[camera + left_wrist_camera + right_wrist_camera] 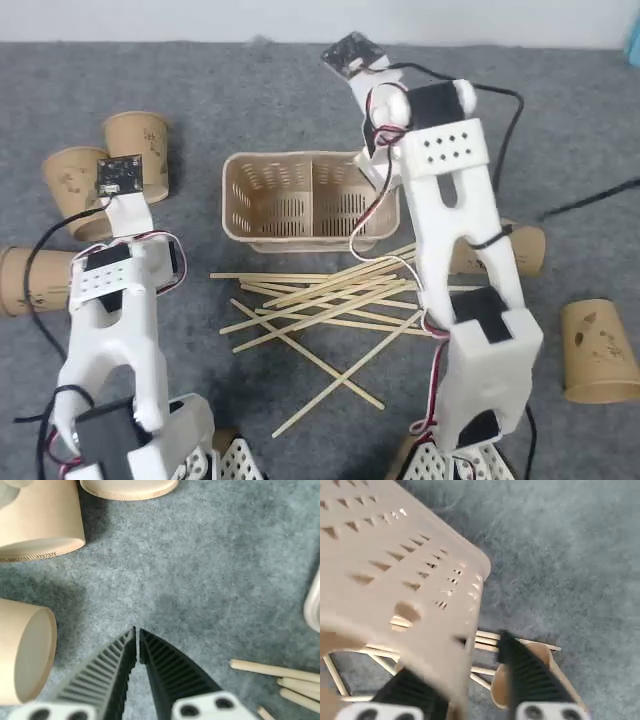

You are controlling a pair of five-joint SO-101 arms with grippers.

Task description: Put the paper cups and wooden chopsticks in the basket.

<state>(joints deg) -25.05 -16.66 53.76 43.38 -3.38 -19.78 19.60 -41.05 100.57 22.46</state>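
The beige slotted basket [300, 195] stands mid-table, with wooden chopsticks [330, 300] scattered in front of it. Three paper cups [135, 145] [72, 185] [30, 280] lie at the left, one [603, 350] at the far right, and another [515, 250] lies partly behind the right arm. My left gripper [136, 631] is shut and empty, low over carpet between the left cups [40, 522] [25, 655] and some chopstick ends [280, 672]. My right gripper [465, 680] is open and straddles the basket's end wall [420, 590], with one finger [525, 672] outside.
Grey carpet [250, 90] covers the table. Cables [580, 200] trail at the right, behind the right arm. Bare carpet lies behind the basket and at the front centre. Both arm bases stand at the near edge.
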